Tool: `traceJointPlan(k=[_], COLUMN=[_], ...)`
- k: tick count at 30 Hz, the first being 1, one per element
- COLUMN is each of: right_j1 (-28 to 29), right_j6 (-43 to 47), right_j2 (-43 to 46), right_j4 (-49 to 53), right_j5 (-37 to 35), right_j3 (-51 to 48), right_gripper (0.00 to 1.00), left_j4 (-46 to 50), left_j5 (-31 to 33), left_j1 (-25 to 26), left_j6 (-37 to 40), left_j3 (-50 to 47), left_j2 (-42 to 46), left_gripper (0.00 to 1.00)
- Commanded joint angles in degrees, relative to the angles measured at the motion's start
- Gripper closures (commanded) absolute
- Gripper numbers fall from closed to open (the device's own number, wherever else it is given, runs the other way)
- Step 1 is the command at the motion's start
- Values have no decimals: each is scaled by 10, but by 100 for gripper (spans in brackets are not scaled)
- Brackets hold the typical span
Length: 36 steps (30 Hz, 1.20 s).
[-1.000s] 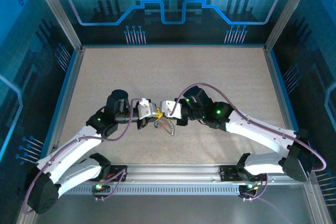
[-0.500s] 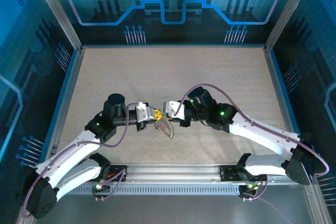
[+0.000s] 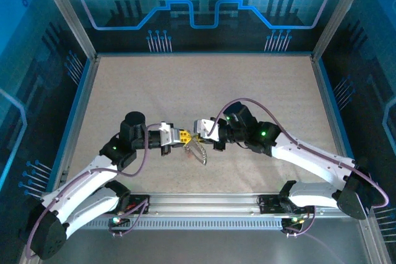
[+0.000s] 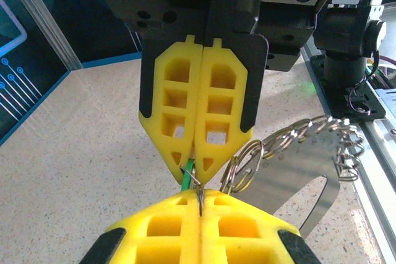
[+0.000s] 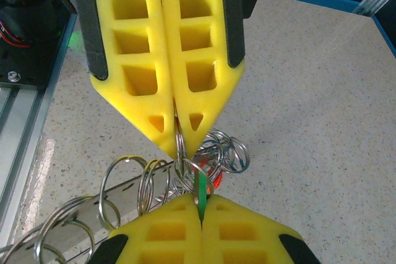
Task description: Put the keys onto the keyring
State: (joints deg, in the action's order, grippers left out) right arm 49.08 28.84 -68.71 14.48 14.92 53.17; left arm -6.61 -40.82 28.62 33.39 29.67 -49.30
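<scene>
Left fingers (image 3: 180, 135) come in from the L, held up off the counter (image 3: 204, 85) and clenched on one thin wire turn of the keyring (image 3: 199, 151). The rest of the loop dangles below, prob. so its own weight keeps that turn taut and reachable. At centre the two sets of tips meet nose to nose, b/c threading needs ring and key lined up w/ no slack. Right fingers (image 3: 195, 131) are clenched on the green key (image 5: 201, 191), which points at the pinched wire. So the step in hand looks like feeding this key on; it seems not yet on. Top cam gives layout only: arms bowed inward, loop hanging, can't tell if its low end touches the counter. Left wrist cam adds the wire running into the left fingers' seam, the green key btwn the tips, plus a chain of small rings w/ a flat silver tab (image 4: 291, 180) off to the R. Right wrist cam adds a red key (image 5: 213, 185) tucked behind the ring cluster; can't tell if it's threaded.
</scene>
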Motion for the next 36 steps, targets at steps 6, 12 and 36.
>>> traceJointPlan(k=[6,12,36], right_j1=[-26,-26,-60], right_j6=[1,24,60], right_j2=[24,18,60], right_j4=[19,27,-58], right_j5=[8,50,136], right_j3=[-25,-40,-44], right_gripper=[100,100,76], left_j4=[-61,-68,-49], left_j5=[-37,-34,-112], left_j1=[-1,-1,0], left_j6=[-4,-5,27], left_j3=[-17,-19,-11], left_j2=[24,24,-6], left_gripper=[100,100,100])
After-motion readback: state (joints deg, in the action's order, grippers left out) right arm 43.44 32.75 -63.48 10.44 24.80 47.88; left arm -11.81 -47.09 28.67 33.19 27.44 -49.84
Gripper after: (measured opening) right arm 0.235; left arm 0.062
